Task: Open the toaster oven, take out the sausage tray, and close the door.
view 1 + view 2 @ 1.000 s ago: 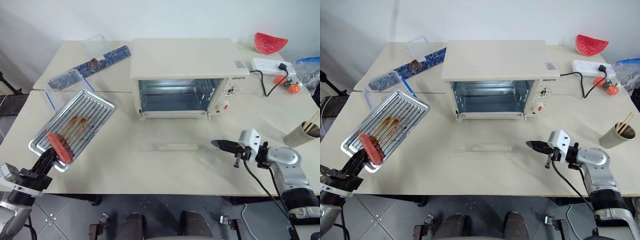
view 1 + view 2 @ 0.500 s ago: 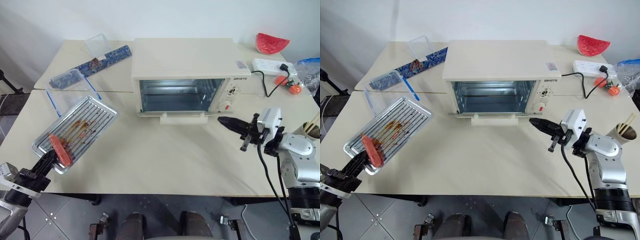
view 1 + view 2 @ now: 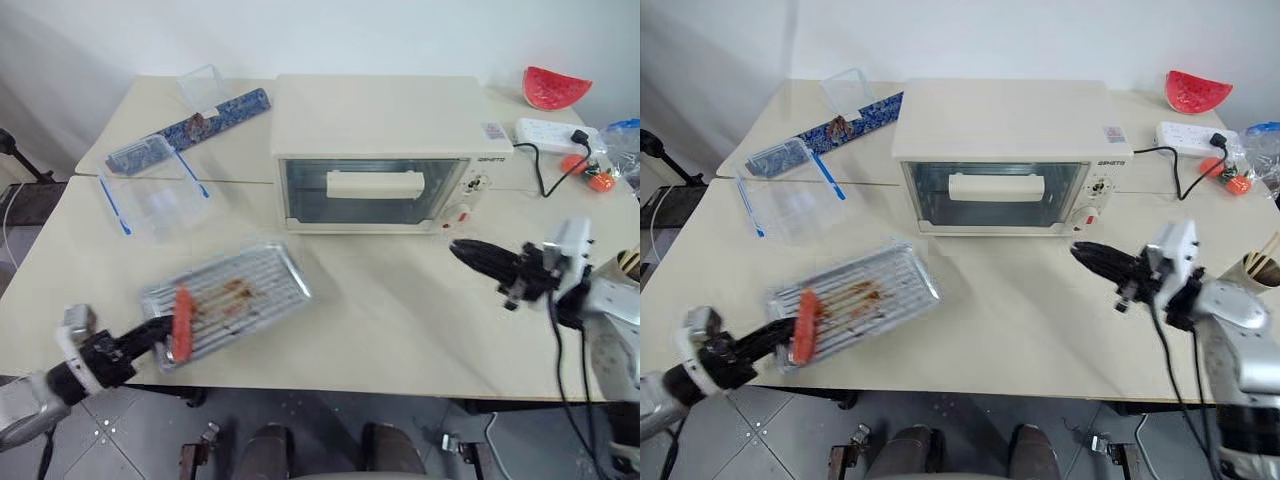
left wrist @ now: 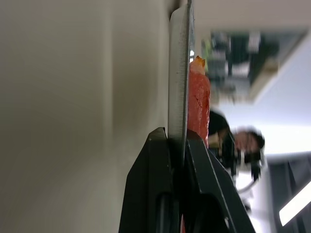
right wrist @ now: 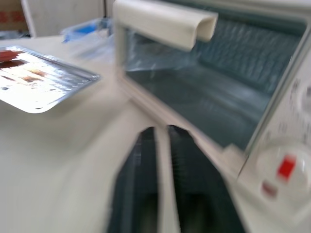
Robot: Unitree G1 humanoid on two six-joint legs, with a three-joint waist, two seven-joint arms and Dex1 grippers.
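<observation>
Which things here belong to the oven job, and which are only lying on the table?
Job: toaster oven, its door shut, sausage tray held by left gripper.
Lying about: clear container, watermelon slice, power strip, patterned blue strip.

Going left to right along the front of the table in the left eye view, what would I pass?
Left gripper → sausage tray → right gripper → cup of chopsticks.

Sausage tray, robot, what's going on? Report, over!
Left gripper shut on sausage tray, out over table. Door closed. Right gripper near oven's front, holding nothing. Nothing in the way.
</observation>
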